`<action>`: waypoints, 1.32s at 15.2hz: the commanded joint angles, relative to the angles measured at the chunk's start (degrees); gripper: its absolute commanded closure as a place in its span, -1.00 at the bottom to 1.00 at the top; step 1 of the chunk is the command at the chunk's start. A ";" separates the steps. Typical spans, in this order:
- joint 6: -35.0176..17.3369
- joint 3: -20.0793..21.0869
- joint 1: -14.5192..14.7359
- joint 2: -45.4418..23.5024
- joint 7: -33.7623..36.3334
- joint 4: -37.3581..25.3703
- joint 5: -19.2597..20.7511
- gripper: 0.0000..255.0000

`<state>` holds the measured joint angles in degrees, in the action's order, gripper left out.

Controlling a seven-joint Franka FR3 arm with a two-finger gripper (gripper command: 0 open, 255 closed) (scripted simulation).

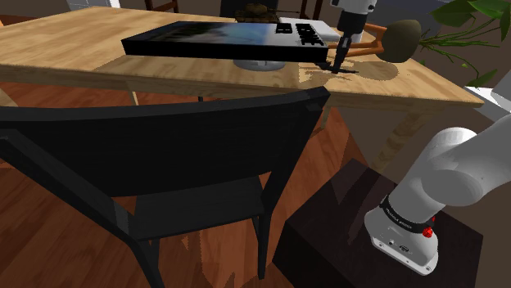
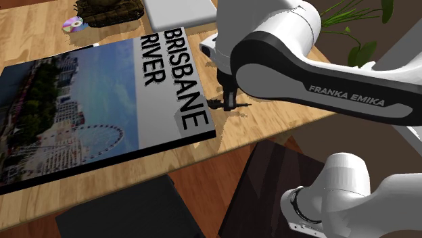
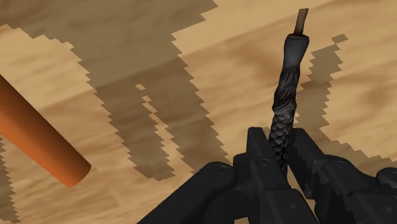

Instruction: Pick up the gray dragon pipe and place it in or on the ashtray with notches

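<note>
Fingers [image 3: 257, 153] clenched on the pipe [image 3: 286, 89], grasping its scaly lower stem; gripper [image 3: 280, 145] all black. Pipe: one, dark grey, twisted and scaled like hide, ending in a short brown tip that points away from the fingers. Its shadow falls on the wood just beside it. One orange rod [image 3: 38, 137], smooth and round, is a leg of a tipped-over pot, well apart from the gripper. Table: pale wood, plain grain. Shoulder view: gripper low over the table near its front edge. At its 9 o'clock lies one big flat book [image 1: 213, 37] with black edges and a glossy photo cover. A grey round thing [image 1: 262, 64] pokes out from under the book; cannot tell what it is. At 2 o'clock are one brown rounded lump [image 1: 403, 39] and one plant [image 1: 467, 12]. One black chair [image 1: 164, 155] at 7 o'clock. Second exterior view: one tank model [image 2: 108, 10] and one shiny disc [image 2: 72, 26] at the gripper's 10 o'clock.
</note>
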<state>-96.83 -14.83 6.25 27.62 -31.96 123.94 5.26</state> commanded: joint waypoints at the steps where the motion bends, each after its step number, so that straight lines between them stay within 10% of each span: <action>1: 0.25 0.15 0.12 -0.07 0.05 0.30 -0.25 1.00; 20: 10.69 0.51 0.61 -2.41 -0.26 -12.46 -0.98 1.00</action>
<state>-86.89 -14.30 6.82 25.60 -32.14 112.62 4.36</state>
